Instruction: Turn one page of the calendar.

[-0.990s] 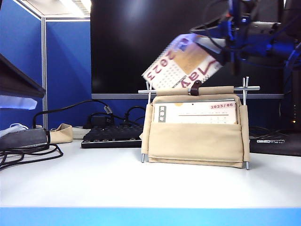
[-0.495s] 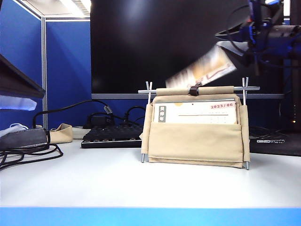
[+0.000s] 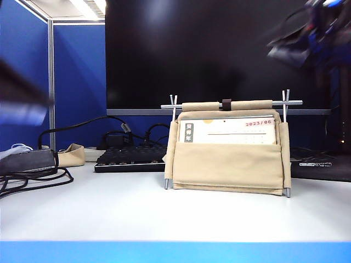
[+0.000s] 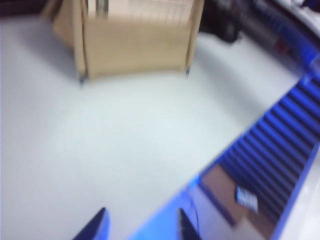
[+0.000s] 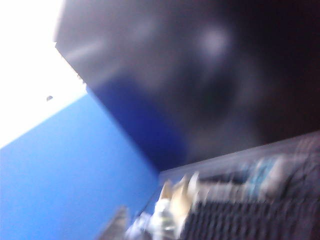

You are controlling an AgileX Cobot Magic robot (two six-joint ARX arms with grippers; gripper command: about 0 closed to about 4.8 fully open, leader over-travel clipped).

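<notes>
The calendar (image 3: 227, 148) stands mid-table in its beige canvas sling on a thin silver rod frame, and its front sheet reads "2023/06". The page is out of view. My right gripper (image 3: 299, 49) is a dark blur high at the upper right, above and to the right of the calendar's rod. Its wrist view shows only one blurred finger, so its state is unclear. My left gripper (image 4: 140, 229) hangs open over the white table's front edge, well short of the calendar (image 4: 135, 42), with nothing between its fingers.
A large black monitor (image 3: 214, 52) fills the back. A black keyboard (image 3: 130, 158) lies behind the calendar to the left, next to a beige pouch (image 3: 71, 155) and black cables (image 3: 33, 178). My left arm (image 3: 22, 98) blurs at the left edge.
My right gripper swung to the right, carrying the page back over the rod. The page no longer shows. The "2023/06" sheet still faces front. The left arm now looks blurred.
</notes>
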